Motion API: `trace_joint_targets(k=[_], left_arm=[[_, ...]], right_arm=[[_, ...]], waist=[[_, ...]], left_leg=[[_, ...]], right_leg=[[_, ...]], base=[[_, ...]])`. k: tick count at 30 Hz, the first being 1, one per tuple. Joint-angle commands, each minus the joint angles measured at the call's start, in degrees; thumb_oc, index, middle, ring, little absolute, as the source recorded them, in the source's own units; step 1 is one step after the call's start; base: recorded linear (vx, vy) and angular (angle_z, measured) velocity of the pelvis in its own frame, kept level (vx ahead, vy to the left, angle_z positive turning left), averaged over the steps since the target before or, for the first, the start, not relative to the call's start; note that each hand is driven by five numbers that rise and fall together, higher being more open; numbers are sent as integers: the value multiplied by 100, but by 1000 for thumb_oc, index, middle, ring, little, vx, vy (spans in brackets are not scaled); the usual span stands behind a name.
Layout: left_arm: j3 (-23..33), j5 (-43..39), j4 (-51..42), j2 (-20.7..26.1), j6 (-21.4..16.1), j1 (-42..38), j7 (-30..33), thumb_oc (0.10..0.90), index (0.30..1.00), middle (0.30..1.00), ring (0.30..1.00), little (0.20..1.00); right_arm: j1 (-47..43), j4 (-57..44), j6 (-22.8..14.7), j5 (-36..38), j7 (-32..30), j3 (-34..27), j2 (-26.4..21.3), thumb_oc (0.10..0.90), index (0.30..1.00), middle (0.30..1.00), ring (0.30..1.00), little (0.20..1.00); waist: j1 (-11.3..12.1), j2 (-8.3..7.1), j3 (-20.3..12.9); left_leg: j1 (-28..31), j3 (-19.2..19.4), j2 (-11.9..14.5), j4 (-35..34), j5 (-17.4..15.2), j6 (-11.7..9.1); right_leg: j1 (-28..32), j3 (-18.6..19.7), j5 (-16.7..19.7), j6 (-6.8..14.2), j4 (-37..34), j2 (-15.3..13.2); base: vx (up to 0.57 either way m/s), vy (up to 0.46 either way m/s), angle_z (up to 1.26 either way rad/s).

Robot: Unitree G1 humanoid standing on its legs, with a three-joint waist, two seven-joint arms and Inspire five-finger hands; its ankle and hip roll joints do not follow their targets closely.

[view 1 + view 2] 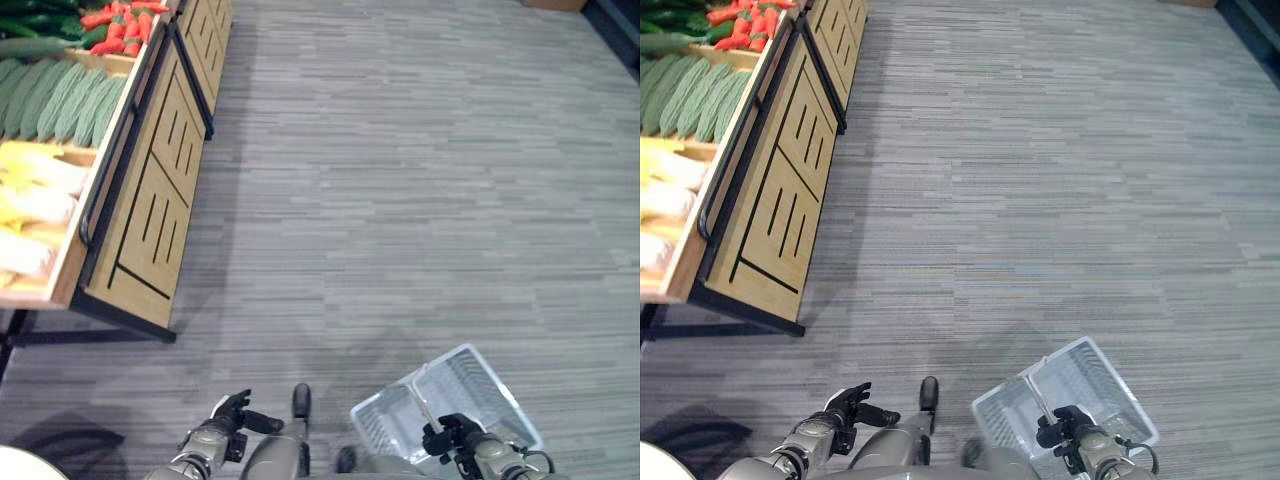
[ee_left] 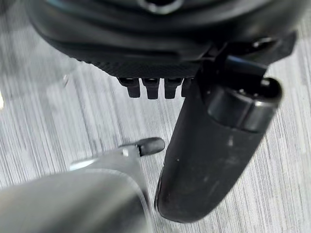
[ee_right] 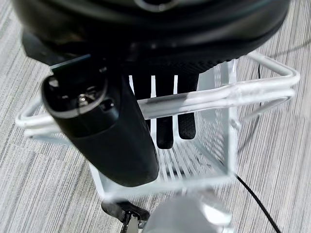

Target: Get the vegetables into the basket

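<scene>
While the wooden display stand (image 1: 150, 200) holds green vegetables (image 1: 60, 100), red ones (image 1: 125, 25) and yellow ones (image 1: 35, 190), the white basket (image 1: 490, 385) hangs above the grey floor (image 1: 400, 180), well apart from that stand, empty. Its handle (image 3: 218, 97) lies across the right hand (image 3: 165, 111), fingers curled beneath it. Low and away from the stand, the left hand (image 2: 160, 63) hangs empty, fingers relaxed.

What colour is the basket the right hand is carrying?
The basket is clear with a whitish tint, its handle gripped by the right hand; it shows best in the right wrist view.
</scene>
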Motion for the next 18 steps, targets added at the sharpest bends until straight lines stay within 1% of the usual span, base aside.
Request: trace_joint_targets(k=[1, 3, 4, 5, 9, 10, 12, 13, 14, 16, 18], left_arm=[[81, 48, 10, 409, 85, 344, 58, 900, 1000, 1000, 1000, 1000], [88, 51, 16, 419, 85, 344, 52, 900, 1000, 1000, 1000, 1000], [109, 59, 23, 442, 86, 344, 46, 900, 1000, 1000, 1000, 1000], [110, 67, 29, 447, 90, 342, 44, 900, 1000, 1000, 1000, 1000], [122, 134, 66, 456, 91, 351, 17, 900, 1000, 1000, 1000, 1000], [122, 134, 66, 456, 91, 351, 17, 900, 1000, 1000, 1000, 1000], [137, 116, 48, 485, 104, 379, 1, 900, 1000, 1000, 1000, 1000], [139, 130, 48, 498, 111, 379, -8, 900, 1000, 1000, 1000, 1000], [144, 147, 56, 518, 117, 370, -11, 900, 1000, 1000, 1000, 1000], [138, 160, 89, 529, 111, 355, -10, 900, 1000, 1000, 1000, 1000], [134, 197, 140, 528, 132, 334, -8, 900, 1000, 1000, 1000, 1000]], right_arm=[[147, -47, 94, -17, 42, -68, -54, 400, 300, 300, 300, 300], [152, -33, 105, -18, 50, -75, -51, 400, 300, 300, 300, 300], [162, -28, 107, -28, 54, -90, -50, 400, 300, 300, 300, 300], [171, -33, 104, -33, 56, -103, -48, 400, 300, 300, 300, 300], [175, 10, 112, -44, 56, -118, -55, 400, 300, 300, 300, 300], [175, 10, 112, -44, 56, -118, -55, 400, 300, 300, 300, 300], [187, -18, 104, -9, 56, -149, -58, 400, 300, 300, 300, 300], [184, -27, 107, 5, 55, -150, -59, 400, 300, 300, 300, 300], [179, -43, 115, 10, 56, -141, -57, 400, 300, 300, 300, 300], [164, -33, 114, 33, 50, -164, -77, 400, 300, 300, 300, 300], [155, -34, 112, 69, 48, -175, -80, 400, 300, 300, 300, 300]], waist=[[261, -522, 158], [257, -540, 153], [239, -591, 146], [224, -607, 151], [241, -653, 143], [241, -653, 143], [247, -620, 145], [244, -621, 156], [227, -626, 165], [159, -591, 201], [31, -531, 269]], left_leg=[[-122, 32, 303, 792, -917, -721], [-55, 47, 282, 733, -931, -702], [31, 83, 240, 662, -962, -672], [42, 91, 216, 671, -975, -661], [221, 121, 148, 636, -1073, -589], [221, 121, 148, 636, -1073, -589], [389, 97, 140, 573, -1101, -536], [487, 97, 127, 508, -1126, -522], [595, 114, 124, 424, -1158, -527], [713, 62, 137, 399, -1216, -545], [875, -80, 152, 427, -1319, -560]], right_leg=[[-262, 271, 1144, 430, -53, -562], [-278, 267, 1205, 456, -19, -573], [-343, 247, 1398, 501, 100, -598], [-367, 232, 1478, 531, 169, -610], [-370, 121, 1660, 591, 410, -707], [-370, 121, 1660, 591, 410, -707], [-510, 37, 1844, 589, 843, -704], [-593, -8, 1914, 574, 900, -709], [-707, -128, 1957, 545, 792, -728], [-917, -244, 1980, 491, 533, -712], [-1238, -221, 2030, 477, 228, -674]], base=[[75, 138, 23], [54, 70, 5], [62, 61, -8], [80, 81, -4], [51, 78, -3], [59, 81, -2], [80, 88, -4], [117, 66, -13], [130, 35, -18], [159, 15, -18], [282, 1, 7]])
